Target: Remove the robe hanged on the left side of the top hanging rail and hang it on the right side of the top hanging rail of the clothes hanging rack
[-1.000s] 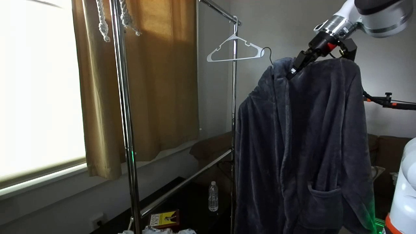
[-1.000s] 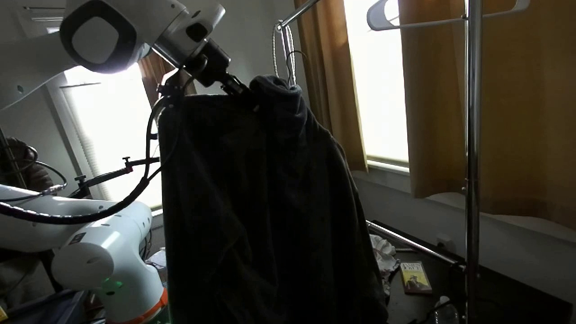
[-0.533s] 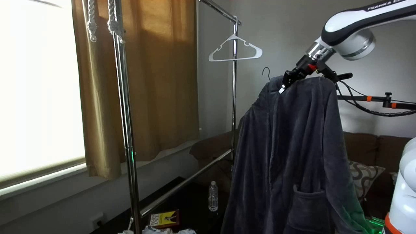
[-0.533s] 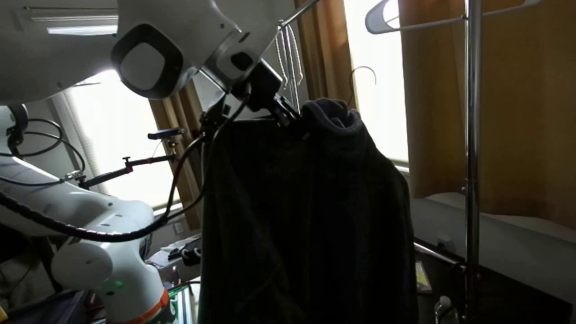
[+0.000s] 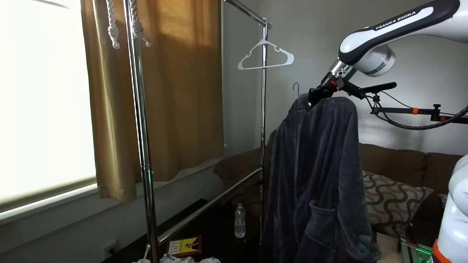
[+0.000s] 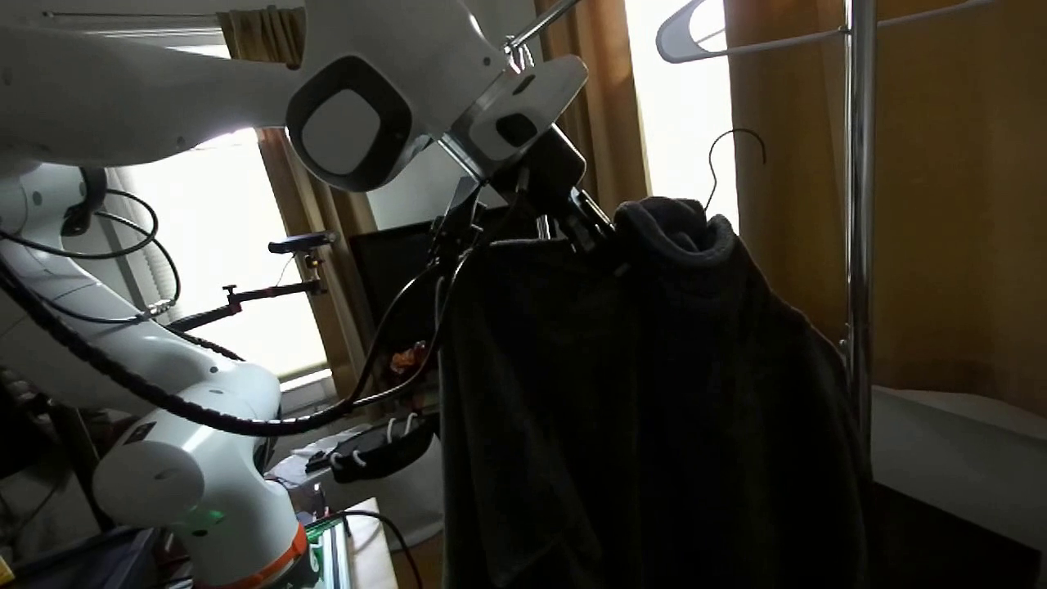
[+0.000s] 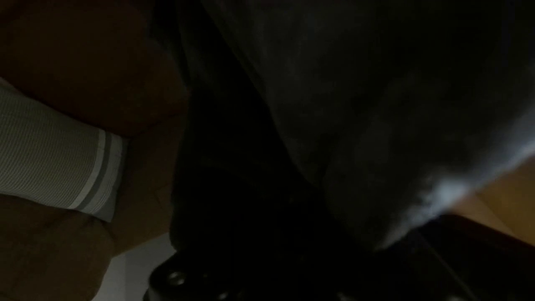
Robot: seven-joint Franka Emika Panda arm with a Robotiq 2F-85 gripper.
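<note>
While hand (image 5: pixel 310 103) grips robe (image 5: pixel 320 153), arm (image 5: pixel 396 26) reads "FRANKA EMIKA"; lettering on book (image 5: pixel 185 246) unclear.

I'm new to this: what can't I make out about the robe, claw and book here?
Robe: bottom cut off by the lower edge in both exterior views.
Dark hanger: lower part covered by the robe in both exterior views.
Claw: tips lost in darkness in the wrist view.
Book: lettering too small to read in an exterior view.

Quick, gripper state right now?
Gripper: closed, holding the gray plush robe by its upper part.
</note>
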